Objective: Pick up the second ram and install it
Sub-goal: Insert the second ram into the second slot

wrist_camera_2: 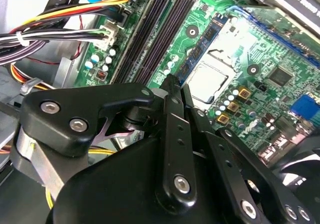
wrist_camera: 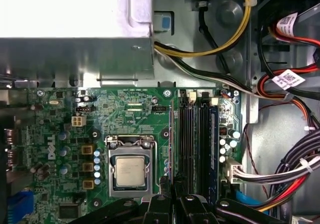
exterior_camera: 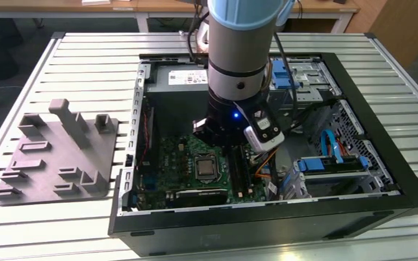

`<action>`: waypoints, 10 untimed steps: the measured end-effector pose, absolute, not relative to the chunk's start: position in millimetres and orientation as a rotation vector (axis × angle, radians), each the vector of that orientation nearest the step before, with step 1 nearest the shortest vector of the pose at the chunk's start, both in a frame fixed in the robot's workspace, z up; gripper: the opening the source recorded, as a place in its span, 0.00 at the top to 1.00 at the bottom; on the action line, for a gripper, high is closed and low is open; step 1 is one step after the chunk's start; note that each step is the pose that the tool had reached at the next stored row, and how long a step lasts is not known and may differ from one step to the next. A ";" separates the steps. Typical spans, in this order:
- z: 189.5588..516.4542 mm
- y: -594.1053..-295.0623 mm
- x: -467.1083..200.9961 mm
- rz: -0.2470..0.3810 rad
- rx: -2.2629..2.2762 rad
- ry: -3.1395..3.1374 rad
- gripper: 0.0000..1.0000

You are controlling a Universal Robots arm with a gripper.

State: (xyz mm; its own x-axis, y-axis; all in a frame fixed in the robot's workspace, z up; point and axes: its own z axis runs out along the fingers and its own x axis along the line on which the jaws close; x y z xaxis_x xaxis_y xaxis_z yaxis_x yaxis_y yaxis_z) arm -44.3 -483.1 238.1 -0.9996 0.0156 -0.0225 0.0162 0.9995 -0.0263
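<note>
My gripper (wrist_camera_2: 178,86) has its fingers (wrist_camera_2: 170,115) pinched on the middle of the second ram (wrist_camera_2: 202,42), the thin blackish-green strip standing on edge just beside the square silver chip (wrist_camera_2: 207,82). If the strip sits off its slot beside that chip, pressing could bend it or leave one end unseated.
</note>
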 end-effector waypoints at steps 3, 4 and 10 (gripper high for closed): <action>234.8 -483.1 -40.1 -0.041 0.025 3.119 0.86; 233.9 -483.1 -38.5 -0.041 0.025 3.119 0.86; 228.0 -483.1 -31.4 -0.041 0.025 3.119 0.86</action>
